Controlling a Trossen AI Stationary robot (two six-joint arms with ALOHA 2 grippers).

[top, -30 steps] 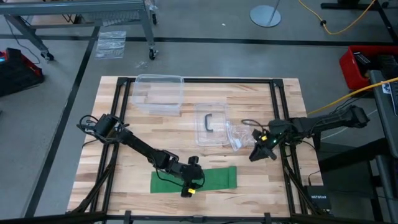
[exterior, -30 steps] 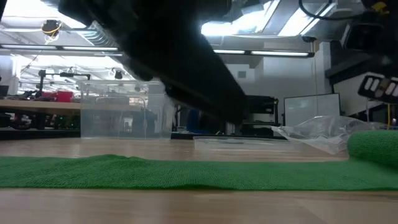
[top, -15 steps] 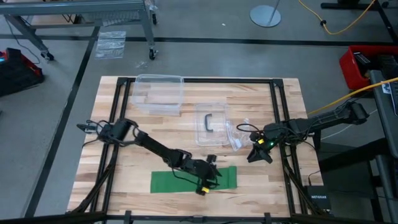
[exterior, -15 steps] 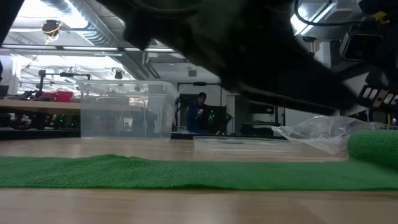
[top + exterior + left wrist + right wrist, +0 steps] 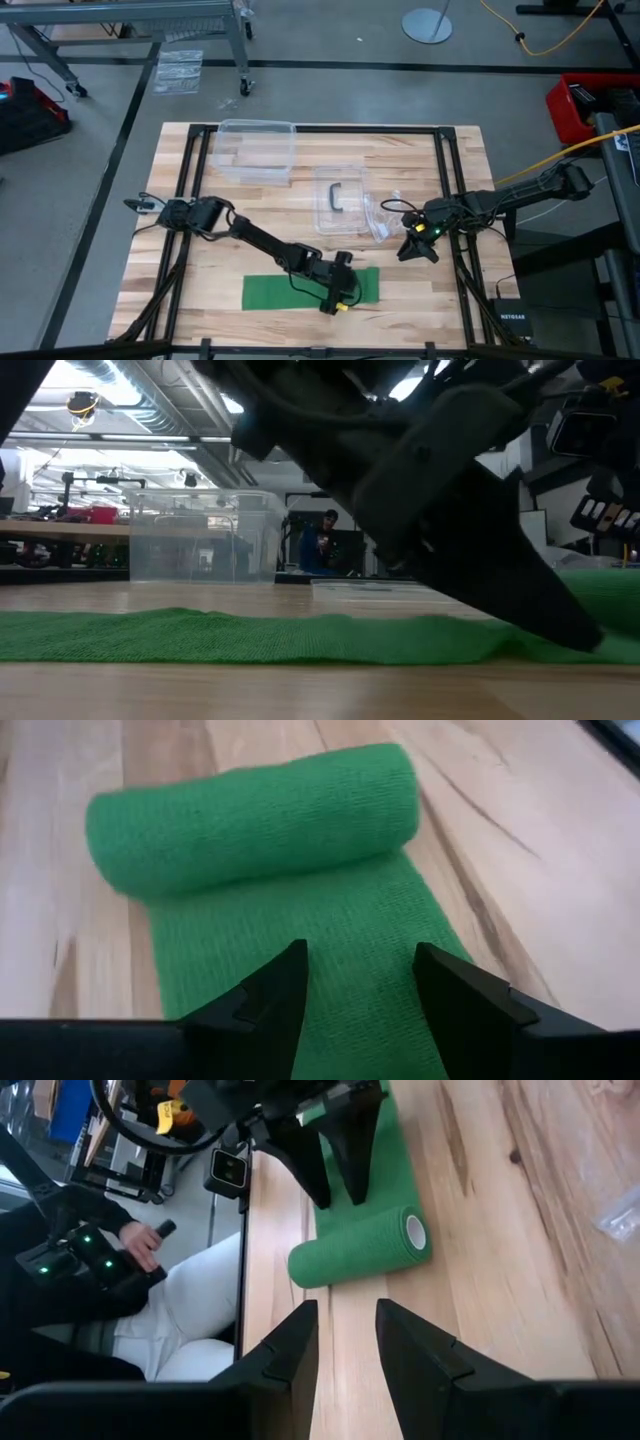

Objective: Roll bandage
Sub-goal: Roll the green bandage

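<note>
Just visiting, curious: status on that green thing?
Left gripper open over flat bandage, facing roll. Right gripper empty, waiting aside. Nothing blocking.

Around my surface of pale wood planks the floor is grey concrete with dark lines across it. A metal frame on wheels stands beyond the far edge, and a round grey base lies further away. A yellow cable runs over the floor toward a red crate. In the low view I see long ceiling lamps, a workbench with red things on it, and a person standing far behind.
</note>
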